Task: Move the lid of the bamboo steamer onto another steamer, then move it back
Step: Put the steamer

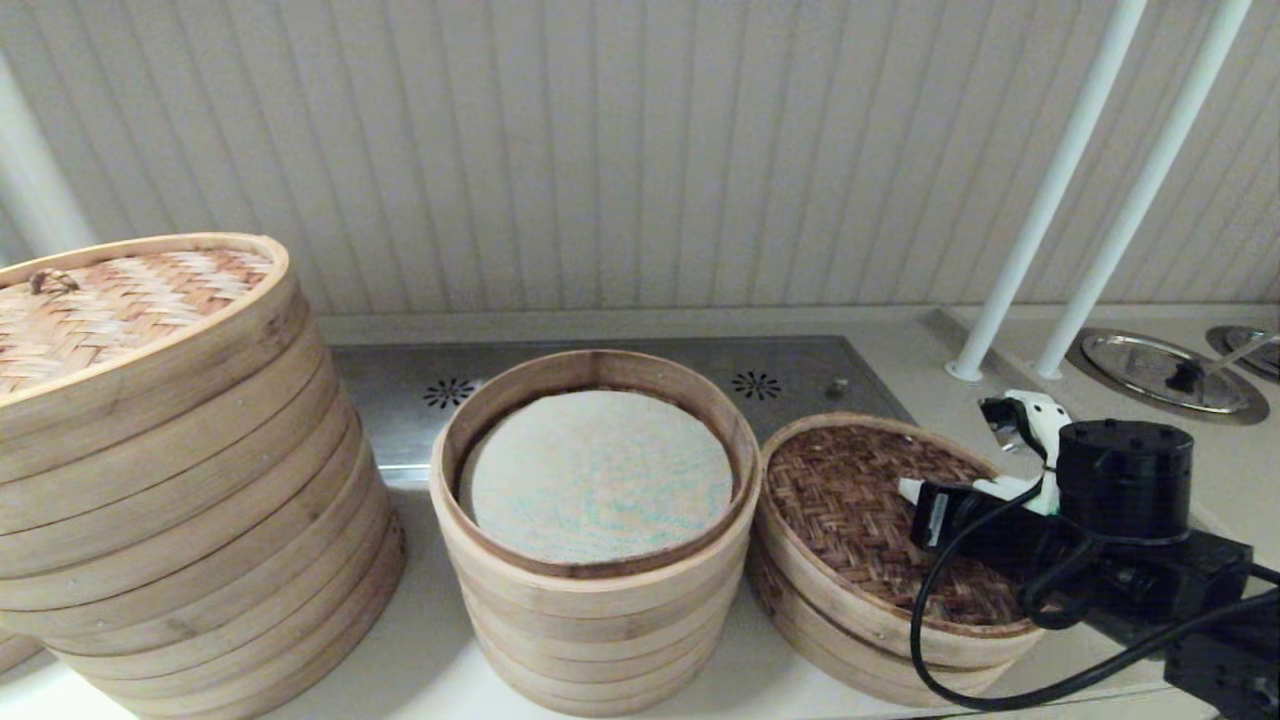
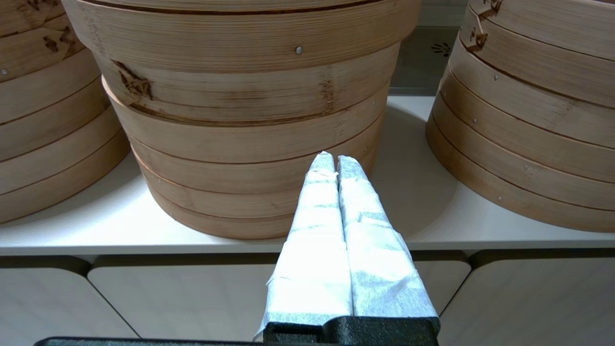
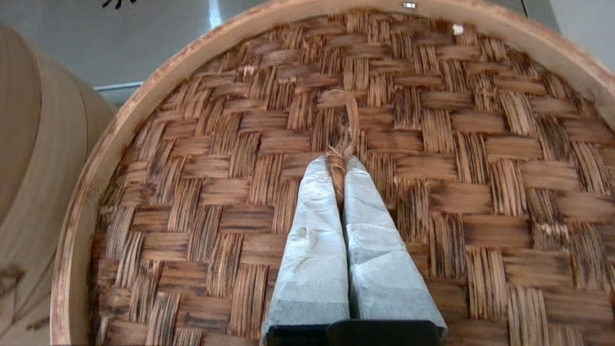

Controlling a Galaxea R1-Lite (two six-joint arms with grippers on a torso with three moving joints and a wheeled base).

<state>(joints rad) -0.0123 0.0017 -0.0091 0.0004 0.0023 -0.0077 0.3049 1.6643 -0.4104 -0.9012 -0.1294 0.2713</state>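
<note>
One right hand (image 3: 338,166) pinches the bamboo steamer lid's (image 1: 860,500) loop, hiding the steamer beneath.

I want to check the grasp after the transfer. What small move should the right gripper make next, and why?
Probably a small opening to let go. The right gripper is shut on the small loop handle of the dark brown woven bamboo lid, which lies flat on its steamer beside the open pale steamer stack.

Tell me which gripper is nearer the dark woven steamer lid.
Right. The right gripper is on the steamer lid, jaws pinching its small loop handle. The left gripper waits low, facing the middle steamer stack.
</note>
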